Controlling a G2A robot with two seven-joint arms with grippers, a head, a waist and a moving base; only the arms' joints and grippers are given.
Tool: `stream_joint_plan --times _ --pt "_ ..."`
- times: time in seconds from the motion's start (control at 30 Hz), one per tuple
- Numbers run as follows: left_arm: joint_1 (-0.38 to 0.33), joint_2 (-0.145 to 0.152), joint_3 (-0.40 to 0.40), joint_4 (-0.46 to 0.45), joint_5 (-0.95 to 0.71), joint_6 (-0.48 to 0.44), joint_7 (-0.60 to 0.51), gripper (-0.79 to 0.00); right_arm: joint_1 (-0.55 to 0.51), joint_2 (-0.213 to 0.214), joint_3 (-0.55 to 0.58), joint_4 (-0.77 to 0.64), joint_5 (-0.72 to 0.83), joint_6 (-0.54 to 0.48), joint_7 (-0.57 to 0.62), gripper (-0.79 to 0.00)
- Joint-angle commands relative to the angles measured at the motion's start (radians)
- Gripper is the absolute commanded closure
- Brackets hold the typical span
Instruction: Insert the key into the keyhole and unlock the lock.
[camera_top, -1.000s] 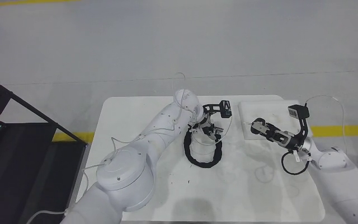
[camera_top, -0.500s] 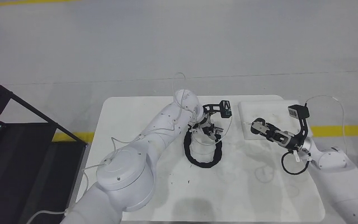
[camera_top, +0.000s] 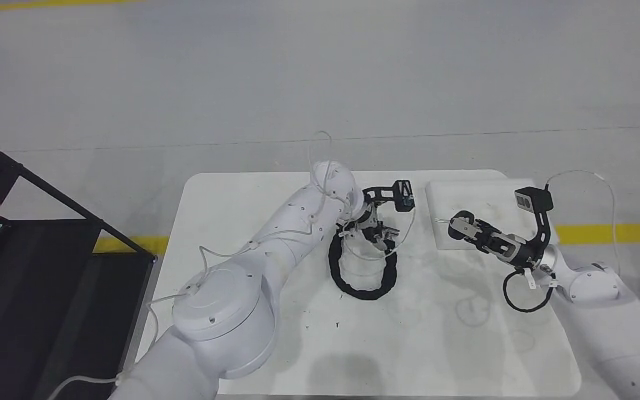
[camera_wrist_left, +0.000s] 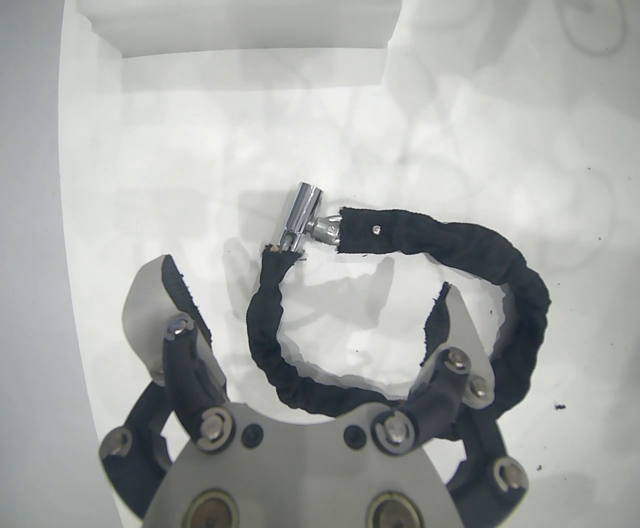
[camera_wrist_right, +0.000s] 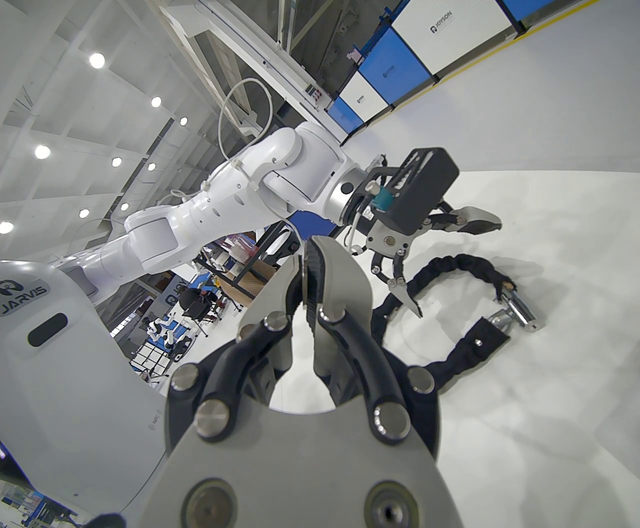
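chain lock lies looped on the tabletop, its chrome cylinder joining both ends of the black sleeve. left pincer hangs spread above the loop. right pincer is pressed together on what looks like the thin key. the chain is likely heavy and floppy and the cylinder slick, so grip the cylinder's sides and leave the keyhole end free.

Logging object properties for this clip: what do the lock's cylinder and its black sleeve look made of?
Cylinder: polished metal, probably chromed steel, given its mirror-like highlights. Sleeve: matte black woven fabric, judging by frayed ends and wrinkles; its core is hidden.
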Motion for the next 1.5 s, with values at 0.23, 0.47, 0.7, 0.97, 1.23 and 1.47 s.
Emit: stream_joint_plan --times 0.23,0.47,0.7,0.97,1.23,1.47 --pt "-0.006 0.016 -0.010 -0.016 0.041 0.047 0.042 -0.785 0.000 0.000 0.000 0.000 0.000 0.000 0.000 0.000" --pt "-0.003 0.017 -0.026 0.003 0.034 0.041 0.037 -0.785 0.000 0.000 0.000 0.000 0.000 0.000 0.000 0.000" --pt "0.019 0.011 -0.045 0.031 0.005 0.016 -0.023 -0.785 0.000 0.000 0.000 0.000 0.000 0.000 0.000 0.000" --pt "0.037 0.005 -0.059 0.035 -0.009 -0.008 -0.039 -0.785 0.000 0.000 0.000 0.000 0.000 0.000 0.000 0.000" --pt "0.033 0.015 -0.074 0.037 0.009 0.065 0.105 -0.785 0.000 0.000 0.000 0.000 0.000 0.000 0.000 0.000" --pt "0.041 0.008 -0.070 0.032 0.041 0.093 0.080 -0.785 0.000 0.000 0.000 0.000 0.000 0.000 0.000 0.000"
